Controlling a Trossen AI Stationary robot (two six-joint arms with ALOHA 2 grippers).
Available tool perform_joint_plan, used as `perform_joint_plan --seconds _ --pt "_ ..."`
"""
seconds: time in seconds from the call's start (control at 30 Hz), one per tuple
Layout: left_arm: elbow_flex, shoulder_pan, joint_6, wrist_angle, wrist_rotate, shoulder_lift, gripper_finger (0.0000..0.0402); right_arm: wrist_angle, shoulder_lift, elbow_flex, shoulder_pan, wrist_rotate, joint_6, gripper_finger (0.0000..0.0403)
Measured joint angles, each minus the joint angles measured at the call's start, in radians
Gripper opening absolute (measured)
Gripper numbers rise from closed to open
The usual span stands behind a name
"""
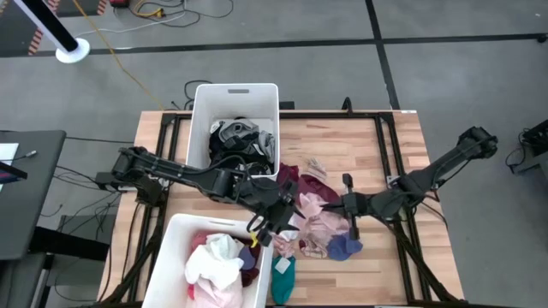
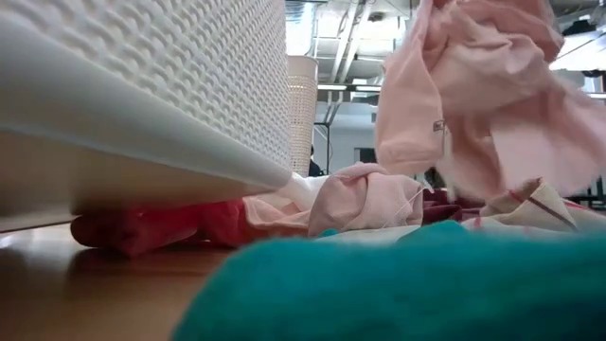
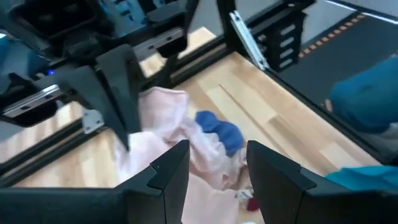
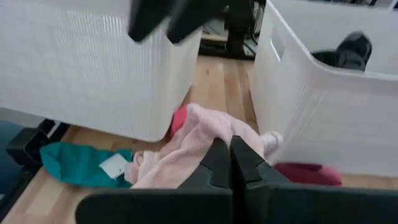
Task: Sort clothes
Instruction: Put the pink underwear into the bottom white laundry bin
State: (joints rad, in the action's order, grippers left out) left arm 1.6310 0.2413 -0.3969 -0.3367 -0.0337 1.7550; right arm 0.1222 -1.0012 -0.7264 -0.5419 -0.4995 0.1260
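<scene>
Right gripper (image 1: pixel 352 224), centre-right of the high view, is pinched tight on the pink garment (image 1: pixel 318 218) while my left gripper (image 1: pixel 267 224) hangs half-spread beside it, so I'd lift slowly toward the lower-left bin (image 1: pixel 171 235).

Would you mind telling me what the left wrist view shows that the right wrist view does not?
Only the left wrist view shows the blue garment on the wood, and the left gripper, its fingers apart over pink cloth.

Only the right wrist view shows the teal garment's white tag, both white bins, and dark clothes in the far one; the right gripper is shut.

Both show the pink garment and the wooden table.
</scene>
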Motion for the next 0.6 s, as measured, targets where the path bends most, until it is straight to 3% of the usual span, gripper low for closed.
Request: perform_joint_plan --seconds 0.47,0.6 --pt "0.000 0.000 0.021 0.067 0.124 0.000 0.0155 -0.054 -0.001 -0.080 0.000 0.000 -0.153 0.0000" --pt "0.000 0.001 0.014 0.116 0.230 0.000 0.0155 -0.086 -0.001 -0.090 0.003 -0.003 -0.201 0.0000"
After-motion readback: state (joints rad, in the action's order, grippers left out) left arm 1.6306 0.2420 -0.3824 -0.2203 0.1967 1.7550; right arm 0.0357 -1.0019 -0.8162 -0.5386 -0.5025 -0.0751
